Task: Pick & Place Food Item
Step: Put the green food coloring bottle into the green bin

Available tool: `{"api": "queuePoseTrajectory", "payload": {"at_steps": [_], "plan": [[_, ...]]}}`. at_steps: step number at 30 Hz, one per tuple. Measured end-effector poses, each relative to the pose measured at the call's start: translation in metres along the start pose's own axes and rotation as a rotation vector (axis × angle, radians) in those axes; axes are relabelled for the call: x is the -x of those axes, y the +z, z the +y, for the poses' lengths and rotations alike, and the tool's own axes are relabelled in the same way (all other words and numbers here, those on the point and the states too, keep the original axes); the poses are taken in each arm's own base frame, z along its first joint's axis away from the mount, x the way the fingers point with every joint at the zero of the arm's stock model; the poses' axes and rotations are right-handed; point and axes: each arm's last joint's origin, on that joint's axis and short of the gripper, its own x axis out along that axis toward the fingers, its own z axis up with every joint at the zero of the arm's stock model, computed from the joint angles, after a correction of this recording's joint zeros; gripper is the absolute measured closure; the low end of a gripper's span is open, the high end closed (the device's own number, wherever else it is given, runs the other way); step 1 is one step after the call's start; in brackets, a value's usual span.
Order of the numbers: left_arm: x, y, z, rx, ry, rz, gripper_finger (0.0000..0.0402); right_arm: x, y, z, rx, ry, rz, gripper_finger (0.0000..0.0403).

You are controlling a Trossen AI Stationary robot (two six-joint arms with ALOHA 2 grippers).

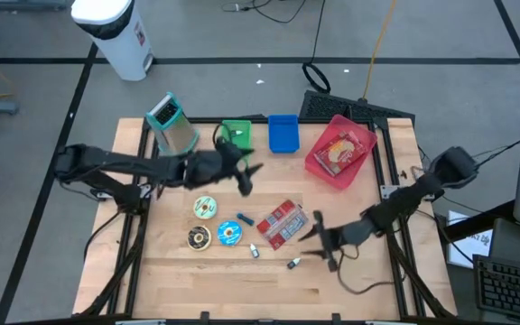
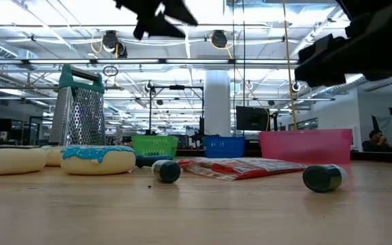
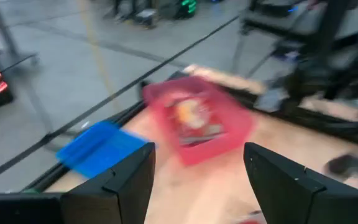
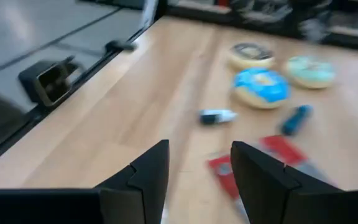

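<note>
Blue donut (image 1: 229, 233) mid-desk toward front edge, between two other donuts and red packet (image 1: 283, 223). Likely light, soft; pinch across ring. Left hand (image 1: 245, 173) wide, empty, above. Right hand (image 1: 319, 237) part-open, empty, beside packet.

worktop (image 1: 206, 271): light wood | red snack packet (image 1: 283, 222): mid-worktop | three doughnuts (image 1: 215, 222): left of packet | red basket (image 1: 339, 150), blue bin (image 1: 283, 134), green bin (image 1: 236, 134), grater (image 1: 171, 125): behind packet, far edge
</note>
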Motion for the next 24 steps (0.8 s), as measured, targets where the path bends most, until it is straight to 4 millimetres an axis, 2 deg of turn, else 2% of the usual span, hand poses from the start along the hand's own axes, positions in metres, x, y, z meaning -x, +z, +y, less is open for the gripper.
{"api": "queuePoseTrajectory", "payload": {"at_steps": [4, 8, 12, 16, 20, 24], "plan": [[0.013, -0.002, -0.027, -0.014, -0.096, -0.030, 0.0156, -0.029, -0.003, 0.017, 0.031, 0.093, 0.090, 0.0243], [0.024, -0.001, -0.044, -0.004, -0.166, -0.064, 0.0156, -0.047, -0.016, 0.025, 0.074, 0.124, 0.226, 0.0243], [0.033, 0.002, -0.056, 0.017, -0.221, -0.112, 0.0156, -0.053, -0.030, 0.026, 0.083, 0.137, 0.286, 0.0243], [0.036, 0.001, -0.060, 0.016, -0.238, -0.117, 0.0155, -0.056, -0.038, 0.023, 0.083, 0.129, 0.314, 0.0243], [0.035, 0.000, -0.060, 0.012, -0.237, -0.110, 0.0155, -0.058, -0.040, 0.021, 0.087, 0.127, 0.319, 0.0244], [0.035, 0.000, -0.059, 0.013, -0.233, -0.110, 0.0155, -0.059, -0.040, 0.018, 0.092, 0.123, 0.320, 0.0264]]}}
